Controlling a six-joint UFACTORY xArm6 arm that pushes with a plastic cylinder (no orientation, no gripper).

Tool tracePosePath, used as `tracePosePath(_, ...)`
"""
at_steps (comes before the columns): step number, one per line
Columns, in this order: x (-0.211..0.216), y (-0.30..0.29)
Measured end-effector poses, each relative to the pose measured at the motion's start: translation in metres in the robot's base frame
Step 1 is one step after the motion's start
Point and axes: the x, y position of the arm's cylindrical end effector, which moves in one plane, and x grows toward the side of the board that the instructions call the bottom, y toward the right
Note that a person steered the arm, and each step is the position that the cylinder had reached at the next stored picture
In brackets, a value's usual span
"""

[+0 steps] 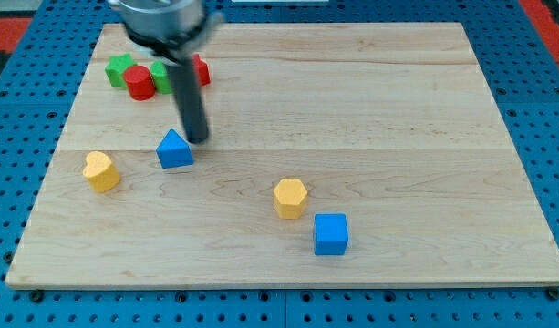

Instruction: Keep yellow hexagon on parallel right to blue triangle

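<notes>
No writing, brand or label reads anywhere on the blocks or on the wooden board point(370, 109).

My tip point(199, 140) sits on the board, just beside the upper right of the blue triangle point(174, 150); contact or a hair's gap, I cannot tell. It is a bare rod, grasping nothing.

Yellow hexagon point(290, 198): six-sided top face, pale yellow above, orange-yellow on the sides. It lies right of the blue triangle and lower in the view, well apart from it. Blue cube point(331, 233) just beside it, lower right.

Second yellow block point(101, 170) left of the triangle. Green block point(120, 68) and red block point(139, 82) cluster at the view's top left, partly behind my rod.
</notes>
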Motion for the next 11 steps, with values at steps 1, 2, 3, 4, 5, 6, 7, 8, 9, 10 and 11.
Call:
tracePosePath(1, 0.028, 0.025)
tracePosePath(2, -0.013, -0.067)
tracePosePath(3, -0.037, -0.11)
tracePosePath(4, -0.037, 0.032)
tracePosePath(5, 0.019, 0.156)
tracePosePath(6, 0.079, 0.155)
tracePosePath(7, 0.072, 0.093)
tracePosePath(8, 0.068, 0.045)
tracePosePath(9, 0.103, 0.063)
tracePosePath(10, 0.097, 0.005)
tracePosePath(11, 0.042, -0.06)
